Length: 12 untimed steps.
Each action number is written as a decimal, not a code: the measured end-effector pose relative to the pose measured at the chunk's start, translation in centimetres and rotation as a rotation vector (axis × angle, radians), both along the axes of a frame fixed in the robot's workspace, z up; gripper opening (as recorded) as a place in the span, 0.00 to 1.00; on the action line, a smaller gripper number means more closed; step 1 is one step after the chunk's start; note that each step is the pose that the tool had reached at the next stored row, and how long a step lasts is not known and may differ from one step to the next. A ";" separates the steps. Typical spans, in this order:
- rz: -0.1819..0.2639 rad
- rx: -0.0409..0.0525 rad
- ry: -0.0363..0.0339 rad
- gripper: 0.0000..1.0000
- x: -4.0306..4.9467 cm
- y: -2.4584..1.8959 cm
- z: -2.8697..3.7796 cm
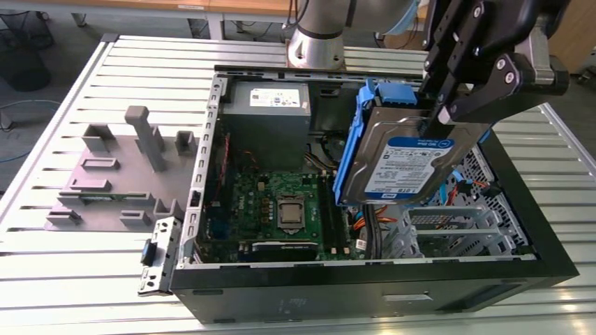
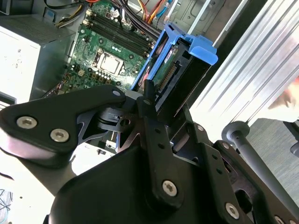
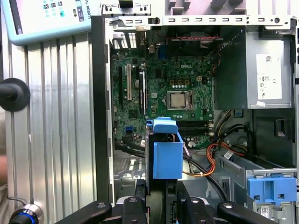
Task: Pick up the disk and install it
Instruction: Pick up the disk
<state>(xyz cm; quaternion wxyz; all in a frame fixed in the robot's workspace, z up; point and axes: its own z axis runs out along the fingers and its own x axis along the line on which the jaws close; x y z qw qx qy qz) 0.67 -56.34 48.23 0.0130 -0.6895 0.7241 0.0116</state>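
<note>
**Disk aloft over the open case, clamped in the pincer**

Begins with a slatted metal worktop [image 1: 75, 272] bearing a computer case [image 1: 373, 296], laid on its side with the panel off, most likely to allow reaching in from above. Shows inside, toward the exterior view's left, a green circuit board [image 1: 279, 206] with a grey power box [image 1: 265, 112] behind it. Shows toward the exterior view's right a perforated metal cage [image 1: 456, 223], judged to be the bay meant for a drive. Carries too, beside the case on the exterior view's left, a grey moulded tray [image 1: 112, 174] of fixtures.

Holds the disk [image 1: 405, 157] in the air above the case's inside, touching nothing below. Tilts it nearly on edge, labelled face toward the exterior camera, blue frame along the side at the exterior view's left. Seems to hold it this steep for sliding end-first into a narrow slot, though that is a judgement. Places it, in the exterior view, over the stretch between board and cage.

Clamps the pincer [image 1: 445, 112] narrow on the disk's upper end, with the rest of the disk hanging down and away from it. Confirms this in the second wrist view: disk [image 2: 187, 58] jutting out from the pincer [image 2: 140, 95] toward the board. Finds, in the first wrist view, the disk's blue end [image 3: 167, 158] over the board's edge and loose cables, well apart from a small blue latch [image 3: 271, 189] on the cage.
</note>
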 end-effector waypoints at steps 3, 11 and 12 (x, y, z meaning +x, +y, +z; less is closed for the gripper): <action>0.000 0.0000 0.0000 0.35 0.00 -0.32 0.00; 0.000 0.0000 0.0000 0.35 0.15 -0.32 0.00; 0.000 0.0000 0.0000 0.35 0.21 -0.32 0.00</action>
